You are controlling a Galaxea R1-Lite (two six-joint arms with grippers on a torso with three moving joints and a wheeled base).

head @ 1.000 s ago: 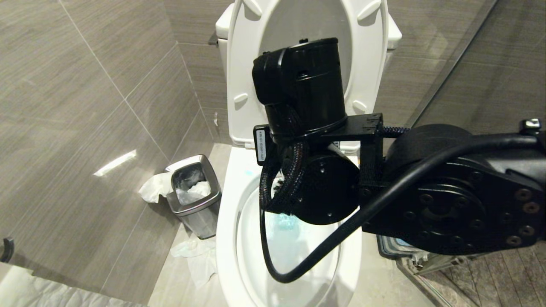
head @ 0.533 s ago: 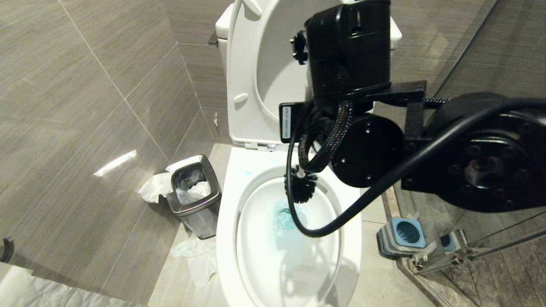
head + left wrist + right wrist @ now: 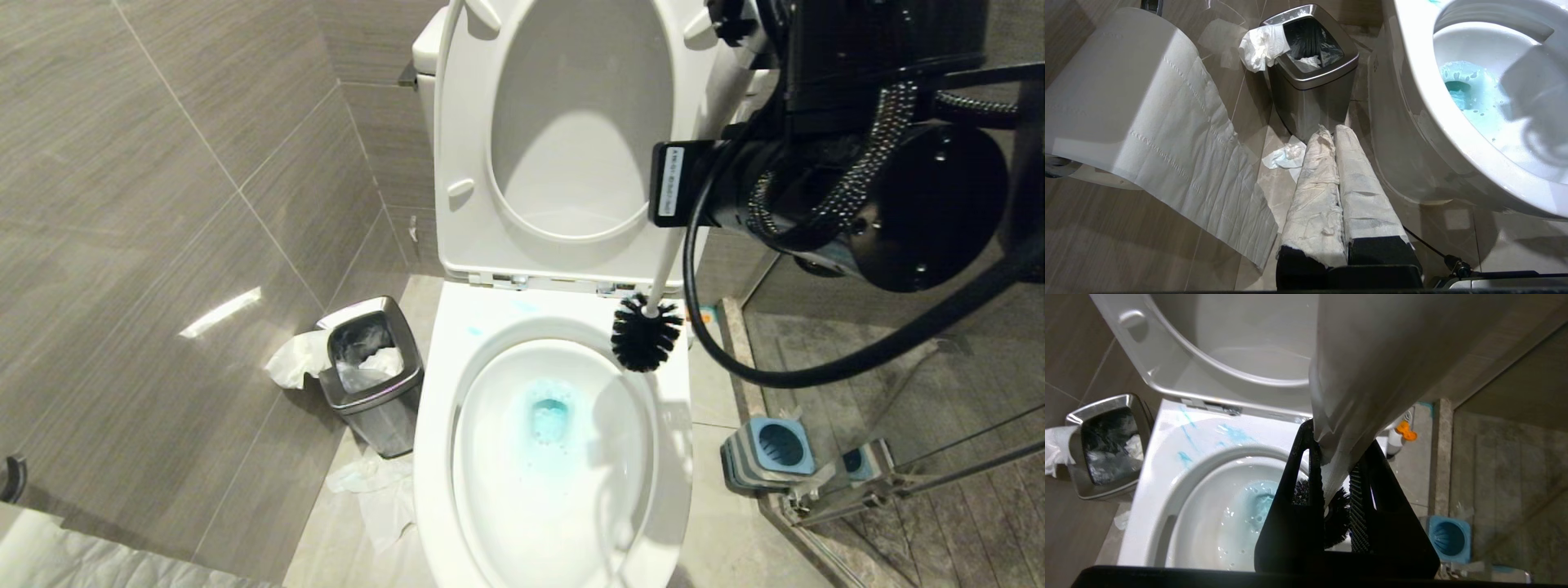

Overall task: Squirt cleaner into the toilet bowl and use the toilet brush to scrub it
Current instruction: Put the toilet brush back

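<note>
Item: large glossy white ceramic toilet bowl (image 3: 437, 425), seat and lid raised upright against the cistern; wide flat rim bare. Stands between a grey tiled wall and a glass shower partition.

Item: turquoise-blue cleaner (image 3: 549, 420), pooled around the drain at the bowl's bottom, with pale blue streaks and smears on the rear rim (best seen in the right wrist view (image 3: 1186, 437)).

Item: small square brushed-steel bin (image 3: 369, 371), on the floor to the bowl's left, black liner inside, crumpled white tissue hanging over its far edge and more tissue on the floor beside it.

Item: white toilet paper roll (image 3: 1118, 94), a long sheet trailing down, near the left arm.

Item: right gripper (image 3: 1337, 486), raised above the bowl's rear right rim, black fingers clamped narrowly on the slim white-grey handle of the toilet brush (image 3: 646, 331). Handle hangs steeply downward; round head of black bristles sits over the rim's right rear corner, whether touching it or just above is hard to say.

Item: squarish blue-and-grey brush holder (image 3: 771, 447), on the floor right of the bowl, at the partition's foot.

Item: left gripper (image 3: 1334, 134), low beside the bowl, near the bin; paper-wrapped fingers pressed together, holding nothing.
</note>
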